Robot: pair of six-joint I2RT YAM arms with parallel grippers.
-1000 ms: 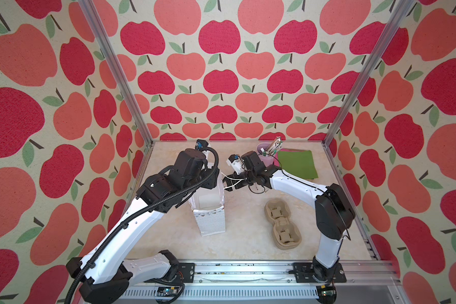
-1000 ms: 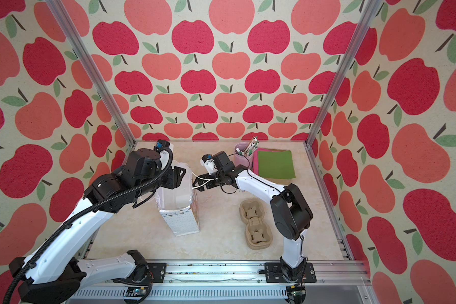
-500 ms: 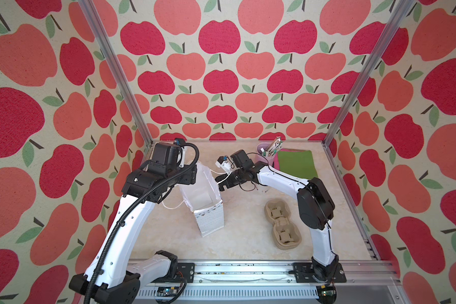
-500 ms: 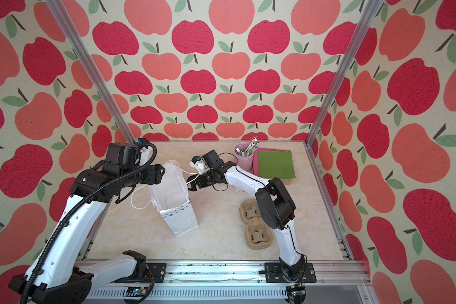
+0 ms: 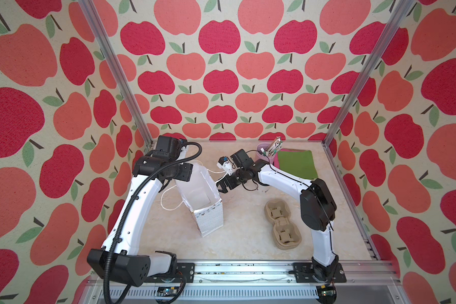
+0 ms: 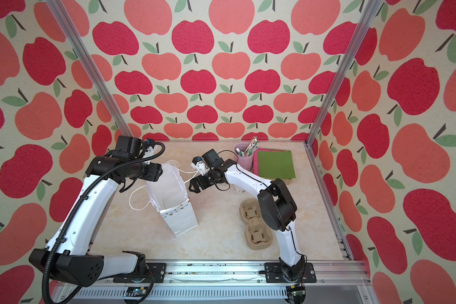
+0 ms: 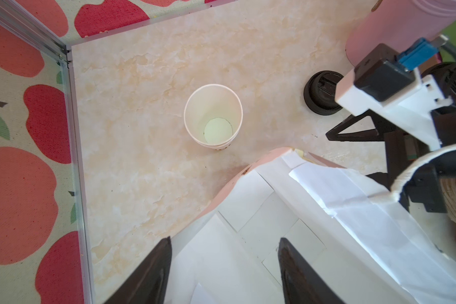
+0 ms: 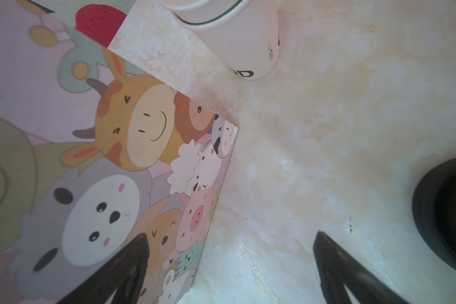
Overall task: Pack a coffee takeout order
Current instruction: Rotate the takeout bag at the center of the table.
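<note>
The left pincer (image 7: pixel 223 239) hangs with its jaws apart over the mouth of the white paper gift bag (image 5: pixel 211 218). The right pincer (image 8: pixel 232 234) gapes wide beside the bag's cartoon-printed side, and the bag's white cord handle (image 7: pixel 408 169) looks draped across it. Beyond the bag, the white paper cup (image 7: pixel 213 115) stands lidless near the back corner, with its black round lid (image 7: pixel 320 93) lying apart from it. The tan pulp two-cup carrier (image 5: pixel 282 223) lies empty. My worry is that the cord snags: if the right arm pulls away, the light, empty bag could tip over.

Apple-patterned fabric walls (image 5: pixel 221 79), aluminium corner posts (image 5: pixel 358 73), cream marbled tabletop (image 5: pixel 242 237), soft even light.
</note>
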